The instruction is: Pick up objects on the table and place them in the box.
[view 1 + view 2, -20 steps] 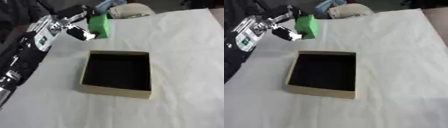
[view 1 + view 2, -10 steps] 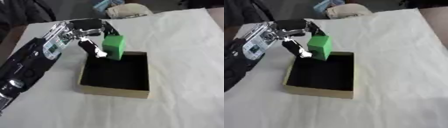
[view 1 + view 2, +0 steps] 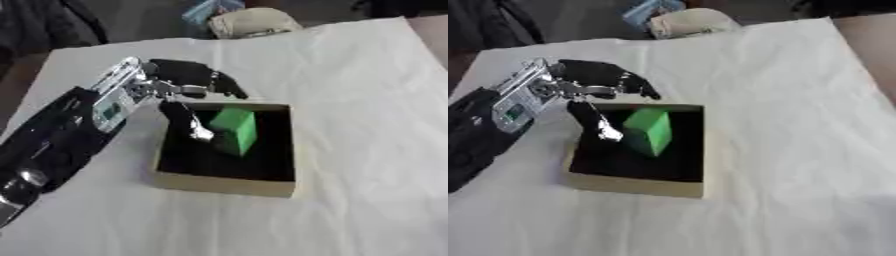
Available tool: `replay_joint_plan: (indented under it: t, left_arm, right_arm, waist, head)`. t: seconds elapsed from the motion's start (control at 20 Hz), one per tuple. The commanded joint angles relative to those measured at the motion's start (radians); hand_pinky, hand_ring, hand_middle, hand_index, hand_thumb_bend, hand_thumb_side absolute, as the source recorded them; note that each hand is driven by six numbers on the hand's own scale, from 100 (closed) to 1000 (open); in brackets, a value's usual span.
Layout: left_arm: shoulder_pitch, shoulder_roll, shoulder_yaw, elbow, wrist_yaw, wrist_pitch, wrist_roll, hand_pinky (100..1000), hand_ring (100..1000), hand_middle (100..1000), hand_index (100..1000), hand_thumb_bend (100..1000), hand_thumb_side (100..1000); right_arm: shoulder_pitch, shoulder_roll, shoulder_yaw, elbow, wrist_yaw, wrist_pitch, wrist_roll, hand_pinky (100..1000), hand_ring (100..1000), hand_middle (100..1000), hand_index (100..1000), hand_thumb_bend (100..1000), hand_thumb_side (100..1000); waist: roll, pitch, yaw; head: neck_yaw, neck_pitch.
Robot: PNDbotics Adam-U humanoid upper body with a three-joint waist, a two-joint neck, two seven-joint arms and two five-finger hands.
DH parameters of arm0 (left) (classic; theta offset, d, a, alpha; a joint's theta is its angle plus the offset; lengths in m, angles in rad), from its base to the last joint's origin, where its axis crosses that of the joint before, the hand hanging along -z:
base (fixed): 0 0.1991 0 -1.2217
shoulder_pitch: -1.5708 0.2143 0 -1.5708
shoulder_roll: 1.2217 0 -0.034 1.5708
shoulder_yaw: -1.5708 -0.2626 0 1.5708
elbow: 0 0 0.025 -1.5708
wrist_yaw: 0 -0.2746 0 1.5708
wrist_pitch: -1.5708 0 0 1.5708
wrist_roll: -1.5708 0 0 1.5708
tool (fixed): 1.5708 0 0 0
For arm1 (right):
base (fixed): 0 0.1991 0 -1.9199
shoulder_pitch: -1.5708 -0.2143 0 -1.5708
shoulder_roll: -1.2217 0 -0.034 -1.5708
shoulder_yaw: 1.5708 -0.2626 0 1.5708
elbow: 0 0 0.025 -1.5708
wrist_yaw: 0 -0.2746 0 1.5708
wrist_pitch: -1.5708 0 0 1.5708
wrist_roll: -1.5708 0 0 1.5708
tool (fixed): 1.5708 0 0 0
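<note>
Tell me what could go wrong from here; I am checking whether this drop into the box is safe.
The green block sits tilted inside the box, with the left hand open above it and the thumb beside it. Pulling the hand back could catch the block and drag it out. The hand is also close to the box's near-left wall, so it could snag the wall and shift the light box on the white cloth.

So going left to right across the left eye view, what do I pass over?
Left arm → left hand → green block inside the box → bare white tablecloth.
</note>
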Motion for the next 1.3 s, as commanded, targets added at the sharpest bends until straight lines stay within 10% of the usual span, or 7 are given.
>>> replay_joint_plan:
  t: [0.05, 0.3, 0.35, 0.55, 1.3]
  left_arm:
    - [0.006, 0.055, 0.03, -0.06, -0.027, -0.004, 0.02, 906, 871, 901, 987, 662, 800]
    - [0.08, 0.104, 0.089, -0.177, 0.023, 0.029, 0.09, 873, 827, 847, 964, 567, 781]
    - [0.094, 0.106, 0.097, -0.201, 0.035, 0.042, 0.104, 837, 771, 772, 934, 341, 732]
    - [0.194, 0.047, 0.191, -0.309, 0.098, 0.107, 0.169, 812, 736, 721, 920, 131, 779]
    - [0.557, -0.284, 0.413, -0.402, 0.35, 0.281, 0.421, 751, 669, 643, 921, 100, 823]
  right_arm:
    - [-0.003, -0.013, -0.011, -0.013, -0.009, -0.002, -0.005, 811, 880, 780, 892, 100, 660]
    - [-0.005, -0.01, -0.014, -0.013, -0.008, 0.0, -0.007, 811, 880, 780, 892, 100, 662]
    - [-0.005, -0.009, -0.015, -0.013, -0.008, 0.0, -0.008, 811, 880, 780, 892, 100, 662]
    - [-0.006, -0.004, -0.025, -0.016, -0.005, -0.001, -0.018, 811, 880, 780, 892, 100, 662]
    - [-0.017, -0.003, -0.018, -0.019, 0.003, -0.001, -0.012, 812, 881, 781, 892, 100, 643]
  waist:
    - [-0.007, -0.013, 0.005]
    - [-0.009, -0.011, 0.019]
    - [-0.011, -0.009, 0.025]
    - [-0.018, -0.002, 0.061]
    - [-0.026, 0.002, 0.067]
  head:
    - [-0.001, -0.012]
    - [-0.002, -0.013]
    - [-0.004, -0.014]
    - [-0.024, -0.02]
    - [-0.029, -0.015]
